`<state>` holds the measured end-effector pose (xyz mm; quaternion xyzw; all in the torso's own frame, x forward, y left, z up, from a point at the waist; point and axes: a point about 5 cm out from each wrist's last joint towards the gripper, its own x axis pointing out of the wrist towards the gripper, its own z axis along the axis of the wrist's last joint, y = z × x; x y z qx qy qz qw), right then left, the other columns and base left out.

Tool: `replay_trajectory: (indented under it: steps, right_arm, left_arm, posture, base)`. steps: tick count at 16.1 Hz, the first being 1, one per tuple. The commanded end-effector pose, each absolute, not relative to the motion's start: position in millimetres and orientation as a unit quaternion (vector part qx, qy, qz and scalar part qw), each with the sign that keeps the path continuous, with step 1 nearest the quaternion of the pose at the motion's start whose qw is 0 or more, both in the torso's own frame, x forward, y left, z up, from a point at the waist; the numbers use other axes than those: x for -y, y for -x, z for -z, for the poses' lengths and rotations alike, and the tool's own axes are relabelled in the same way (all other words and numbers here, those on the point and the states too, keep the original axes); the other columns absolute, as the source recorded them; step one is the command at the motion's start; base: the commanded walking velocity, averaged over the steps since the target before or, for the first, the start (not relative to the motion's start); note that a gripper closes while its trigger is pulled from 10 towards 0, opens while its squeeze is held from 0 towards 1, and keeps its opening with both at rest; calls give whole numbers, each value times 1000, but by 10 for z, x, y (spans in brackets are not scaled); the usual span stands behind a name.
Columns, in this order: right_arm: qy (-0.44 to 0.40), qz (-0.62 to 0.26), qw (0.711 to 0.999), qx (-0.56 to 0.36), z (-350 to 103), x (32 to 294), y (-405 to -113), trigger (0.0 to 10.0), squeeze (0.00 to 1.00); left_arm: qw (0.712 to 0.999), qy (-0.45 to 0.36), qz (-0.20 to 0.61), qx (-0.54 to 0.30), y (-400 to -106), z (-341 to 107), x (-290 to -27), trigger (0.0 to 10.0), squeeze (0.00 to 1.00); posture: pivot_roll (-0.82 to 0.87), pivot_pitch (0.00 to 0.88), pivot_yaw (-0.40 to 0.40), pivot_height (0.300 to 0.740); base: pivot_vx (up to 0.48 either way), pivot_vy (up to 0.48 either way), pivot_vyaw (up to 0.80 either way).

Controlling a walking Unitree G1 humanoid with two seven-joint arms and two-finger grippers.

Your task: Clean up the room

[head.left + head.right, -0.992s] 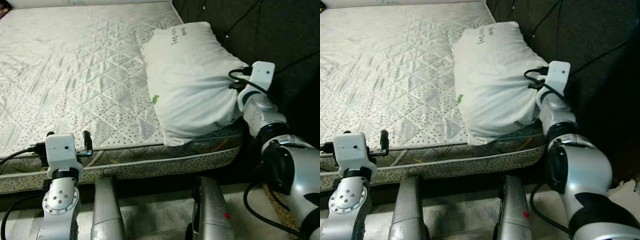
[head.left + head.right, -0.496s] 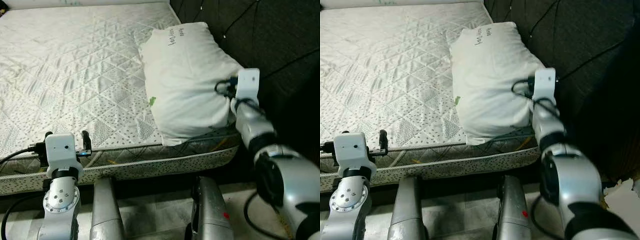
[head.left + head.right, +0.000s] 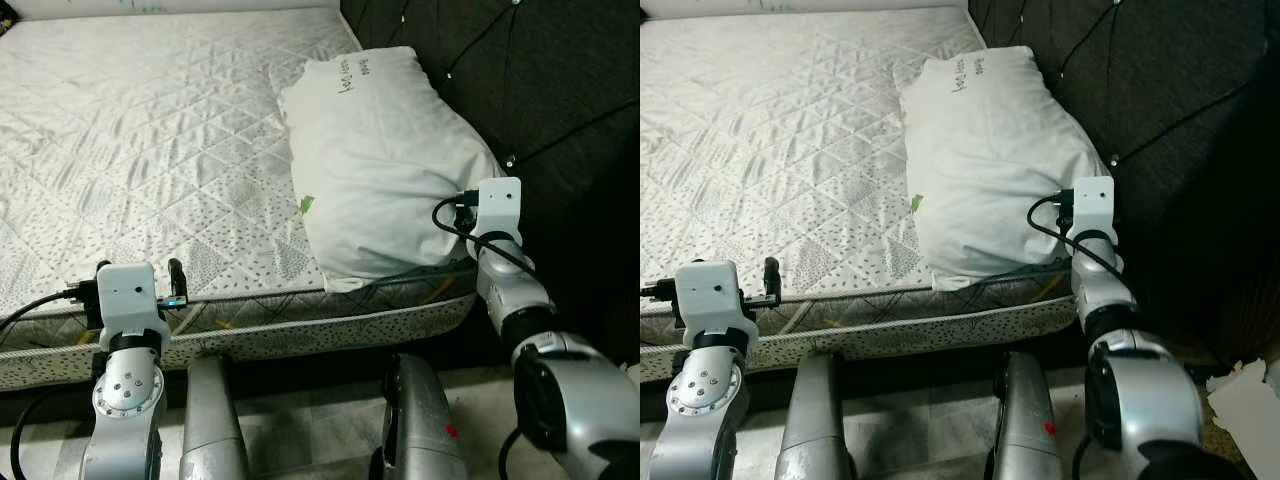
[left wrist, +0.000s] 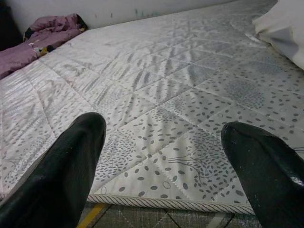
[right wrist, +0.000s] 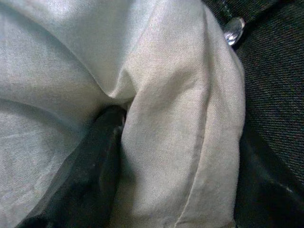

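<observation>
A white pillow (image 3: 385, 160) lies on the bare quilted mattress (image 3: 150, 150) of the bed, at the end nearest the dark tufted headboard (image 3: 540, 80), its near corner reaching the mattress edge on the robot's right. The right claw (image 5: 142, 156) is pressed into that near corner: in the right wrist view one black finger (image 5: 90, 175) is sunk in a fold of the cover and a thick ridge of white fabric is bunched between it and the other finger, so the claw looks clamped on the pillow's corner. The left claw (image 4: 161, 166) hovers low at the mattress's front edge, fingers spread wide apart with nothing between them, well apart from the pillow. A purple heap of cloth (image 4: 45, 35) lies at the far corner of the bed. As for handling, the pillow should be light, soft and very compliant; it will sag and fold rather than move as one piece, and a pinch on the cover alone may slip or merely stretch the fabric. A deep bite on the seamed corner, taking stuffing as well as cloth, looks the safest hold, and dragging it across the mattress probably suits one claw better than lifting. The smooth cover could slide out under a quick pull.
</observation>
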<state>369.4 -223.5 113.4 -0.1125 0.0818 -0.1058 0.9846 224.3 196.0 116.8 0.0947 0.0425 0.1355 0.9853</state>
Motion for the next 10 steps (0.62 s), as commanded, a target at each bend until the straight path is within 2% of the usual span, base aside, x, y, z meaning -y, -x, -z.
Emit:
replay_trajectory:
  steps: [1,4,5,7,10]
  right_arm:
    - [105,103,985,-85,-1085,2203,-3667,10000,1000]
    - [110,73,988,-83,-960,2134,-3548,10000,1000]
    - [129,32,988,-77,-830,2113,-3346,10000,1000]
    - [153,0,987,-46,-831,2103,-3184,10000,1000]
    - [169,7,985,24,-1111,2069,-3228,10000,1000]
  left_arm:
    - [984,-99,-139,-49,-2233,-1137,-1964,10000,0]
    - [983,-100,-142,-50,-2219,-1133,-1985,10000,0]
    - [983,-100,-144,-51,-2211,-1132,-1991,10000,0]
    - [983,-100,-142,-53,-2206,-1120,-1981,10000,0]
    - [985,-96,-133,-54,-2224,-1119,-1951,10000,0]
  posture:
    - [70,0,-20,503]
    - [72,0,-26,503]
    - [69,0,-26,503]
    - [63,0,-24,503]
    - [55,0,-14,503]
  base:
    - [0,0,0]
    - [0,0,0]
    - [0,0,0]
    - [0,0,0]
    - [0,0,0]
